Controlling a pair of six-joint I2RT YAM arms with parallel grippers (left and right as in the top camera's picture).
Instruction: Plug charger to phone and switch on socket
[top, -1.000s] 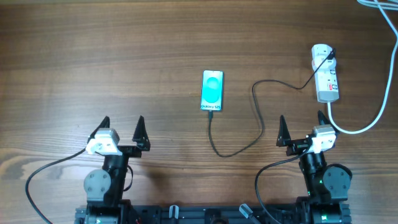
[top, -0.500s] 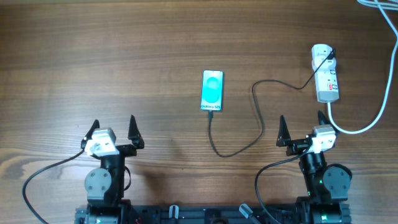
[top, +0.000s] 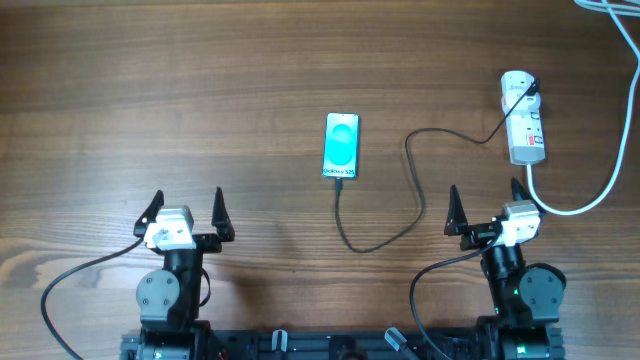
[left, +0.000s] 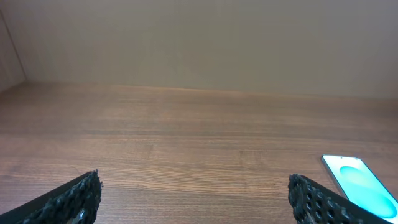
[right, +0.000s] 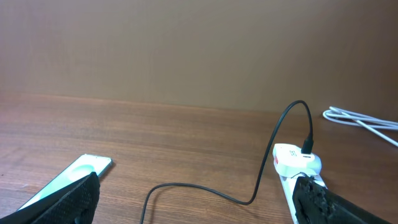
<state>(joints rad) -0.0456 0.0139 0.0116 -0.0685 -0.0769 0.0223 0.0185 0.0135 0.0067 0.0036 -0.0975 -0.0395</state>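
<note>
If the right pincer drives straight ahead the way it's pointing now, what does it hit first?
Most likely the back wall, passing above the socket; in the overhead view its near end lies just ahead of the outer finger of the right pincer. The charger cable crosses the gap farther on. Depth is hard to judge.

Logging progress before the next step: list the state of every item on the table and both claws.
Cyan-screened white-bezel smartphone: flat, screen lit.
Thin black charger cable: one end at the smartphone's near edge, other plugged into the strip.
White elongated power strip: lying flat, switch position unreadable.
Left claw: open, empty.
Right claw: open, empty.
</note>
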